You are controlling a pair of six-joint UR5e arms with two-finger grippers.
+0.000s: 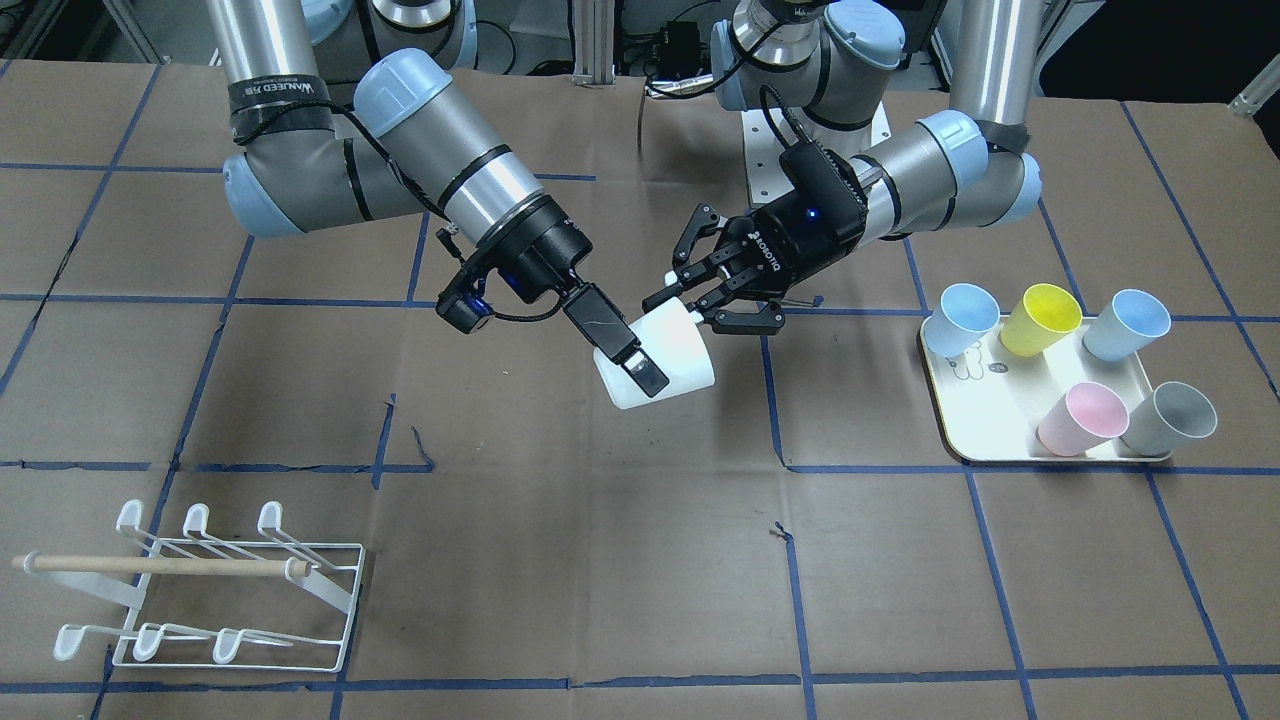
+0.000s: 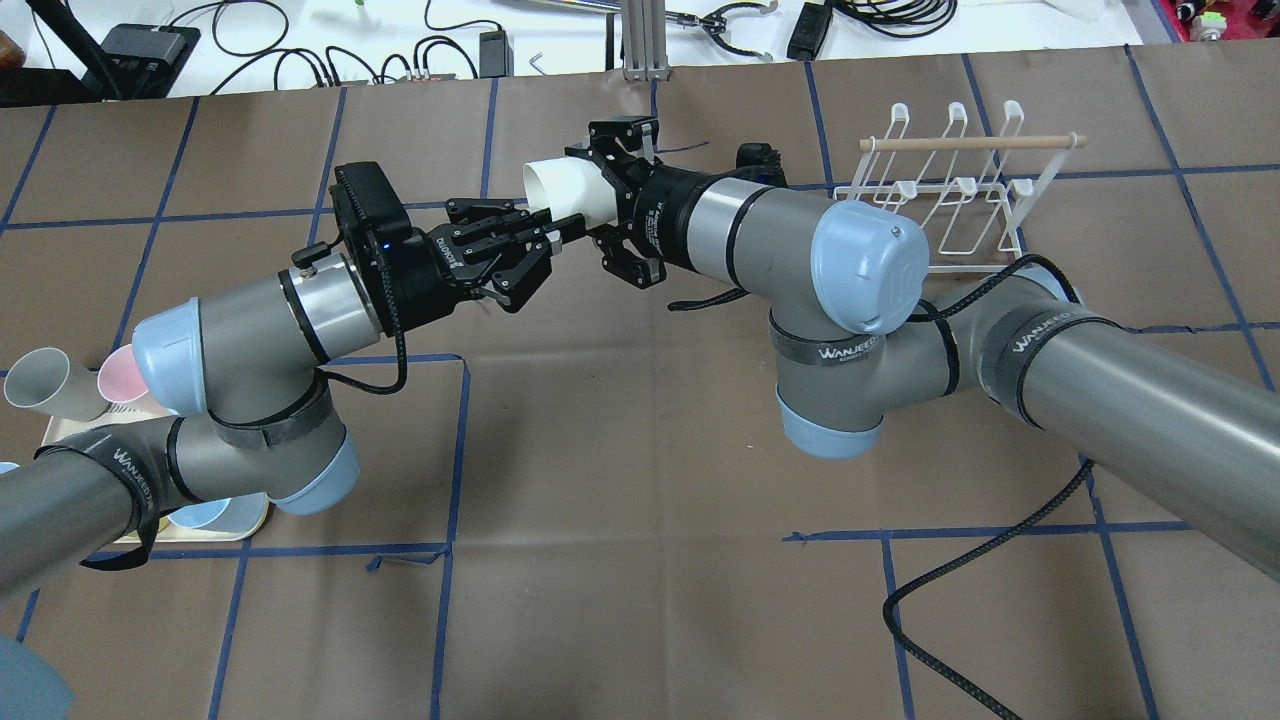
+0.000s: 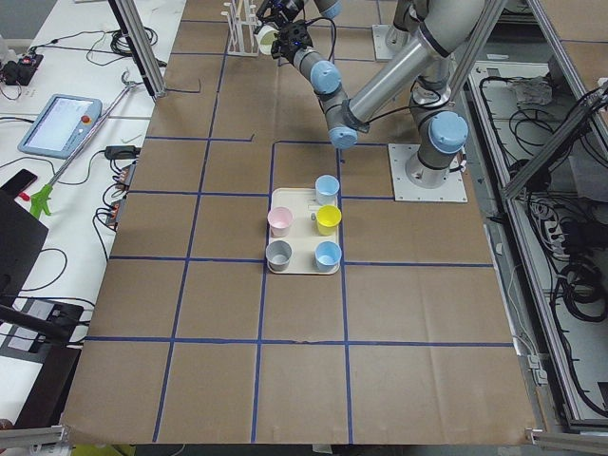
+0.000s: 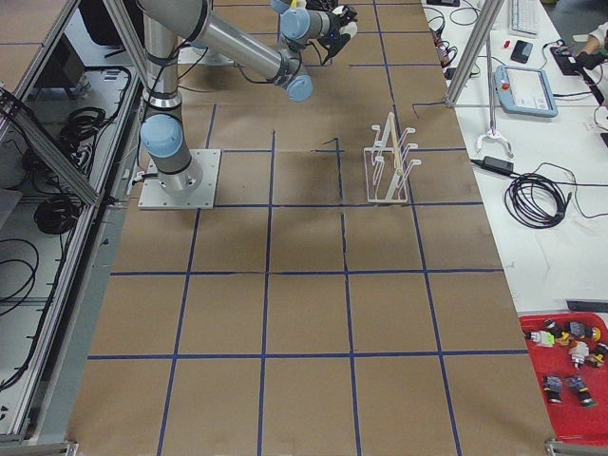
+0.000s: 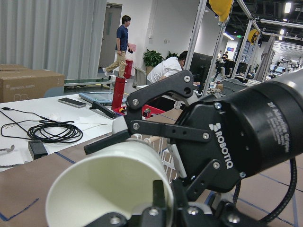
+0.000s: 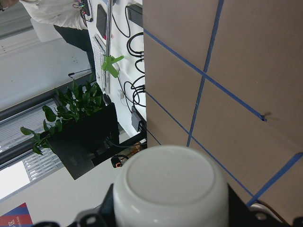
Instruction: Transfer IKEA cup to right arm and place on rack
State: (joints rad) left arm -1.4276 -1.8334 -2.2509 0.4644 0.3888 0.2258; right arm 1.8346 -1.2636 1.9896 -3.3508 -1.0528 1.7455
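Observation:
A white IKEA cup (image 1: pixel 670 350) hangs in the air over the table's middle, lying on its side between both grippers. My right gripper (image 1: pixel 637 372) is shut around the cup's body, with the cup's base facing its wrist camera (image 6: pixel 173 189). My left gripper (image 1: pixel 690 305) is at the cup's open mouth (image 5: pixel 104 189), and its fingers appear closed on the rim. In the overhead view the cup (image 2: pixel 560 185) sits between the left gripper (image 2: pixel 560 235) and the right gripper (image 2: pixel 592 195). The white wire rack (image 1: pixel 240 590) with a wooden dowel stands apart on the right arm's side and holds nothing.
A cream tray (image 1: pixel 960 440) on the left arm's side holds two blue cups, a yellow cup (image 1: pixel 1040 318), a pink cup (image 1: pixel 1082 418) and a grey cup (image 1: pixel 1168 418). Blue tape lines cross the brown table. A black cable (image 2: pixel 960 570) trails from the right arm.

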